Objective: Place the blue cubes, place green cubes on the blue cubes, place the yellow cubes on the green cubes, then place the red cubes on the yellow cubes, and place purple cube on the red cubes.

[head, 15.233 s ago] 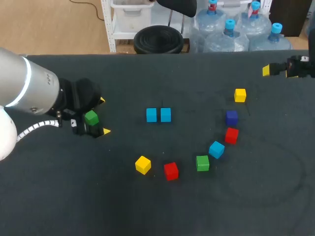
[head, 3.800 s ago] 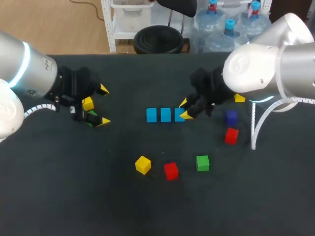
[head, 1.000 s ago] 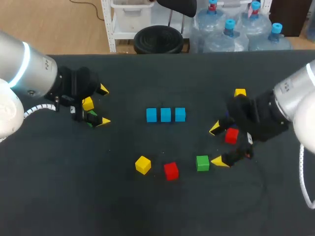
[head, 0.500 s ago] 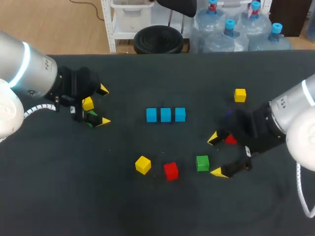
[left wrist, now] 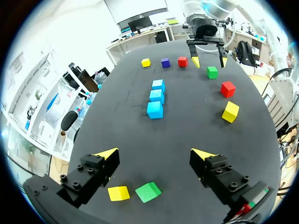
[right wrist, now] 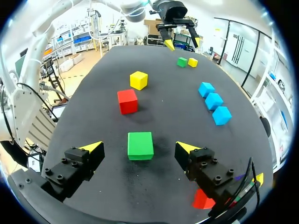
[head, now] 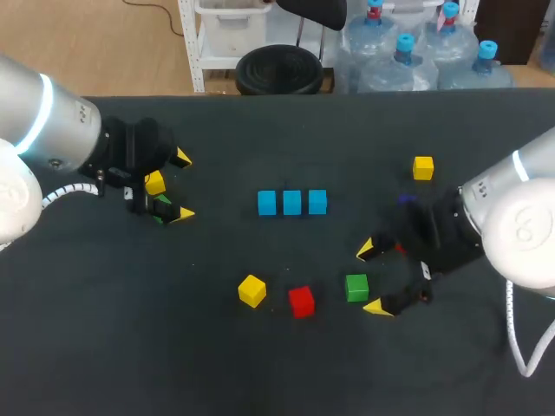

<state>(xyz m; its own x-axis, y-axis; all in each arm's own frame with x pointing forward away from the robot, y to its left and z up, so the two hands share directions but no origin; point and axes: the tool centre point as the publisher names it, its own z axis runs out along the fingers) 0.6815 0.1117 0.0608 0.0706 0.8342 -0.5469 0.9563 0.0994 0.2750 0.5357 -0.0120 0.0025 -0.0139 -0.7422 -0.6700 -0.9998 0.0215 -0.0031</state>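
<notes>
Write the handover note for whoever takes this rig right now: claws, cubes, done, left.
Left claw: open, hovering over a green cube and a yellow cube that lie side by side on the table.
Right claw: open, second green cube between its fingertips, untouched.
Done: three blue cubes in a row.
Loose: second yellow cube and a red cube beside that green one; third yellow cube, purple cube and second red cube on the right claw's other side.
Left: nothing stacked; greens onto blues, then yellows, reds, purple.
</notes>
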